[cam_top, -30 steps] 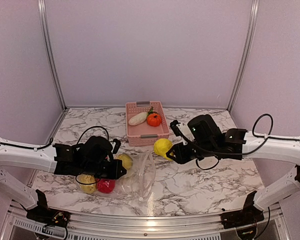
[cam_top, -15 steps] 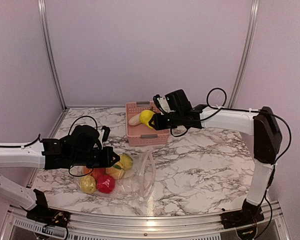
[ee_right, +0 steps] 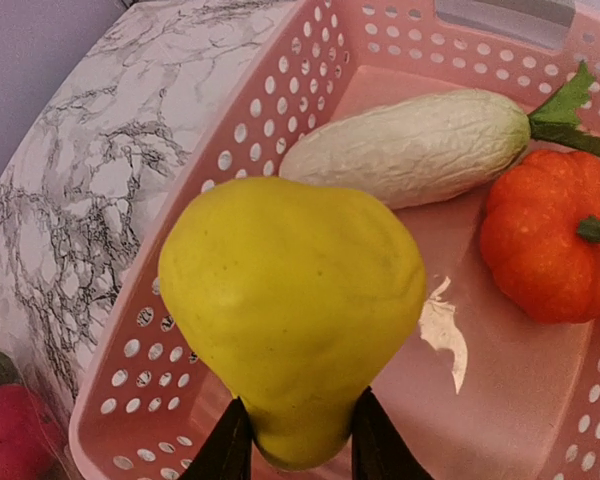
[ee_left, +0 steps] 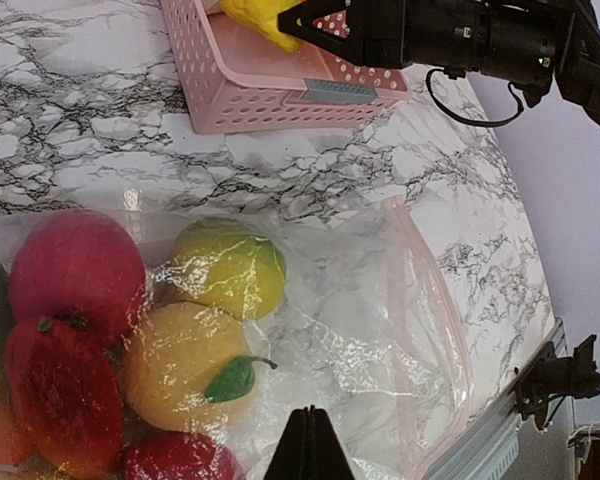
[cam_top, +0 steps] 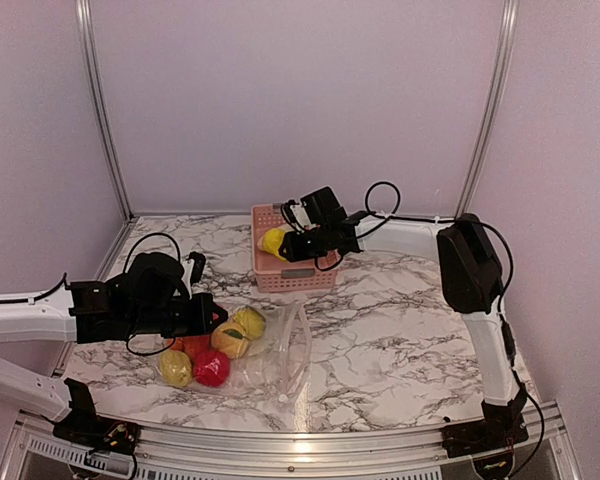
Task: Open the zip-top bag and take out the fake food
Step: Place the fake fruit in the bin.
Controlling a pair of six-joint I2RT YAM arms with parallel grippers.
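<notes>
1. Marbled tabletop (cam_top: 400, 330), carrying everything below.
2. Bag (cam_top: 280, 352): clear and crinkled, lying flat at the near left of the tabletop. Pink-edged mouth toward the right, standing open. Apart from the basket.
3. Basket (cam_top: 298, 274): pink, slotted, at the back centre, beyond the bag.
4. Left tool (ee_left: 308, 445): tips pressed fully together, raised over the bag and fruit. Unclear whether any film is pinched between them.
5. Right tool (ee_right: 300, 445): narrow, clamped on the thin end of a yellow pear (ee_right: 290, 300), holding it over the basket's left part.
6. Food, in two lots:
   - Inside the bag's left end, bunched and touching: a yellow-green fruit (ee_left: 227, 268), a yellow fruit with a green leaf (ee_left: 180, 365), a round red one (ee_left: 75, 275) and more red pieces at the edge of the left wrist view.
   - In the basket: a white radish (ee_right: 410, 145) with a green top, lying aslant, and an orange pumpkin (ee_right: 540, 240) just beside its leafy end.
</notes>
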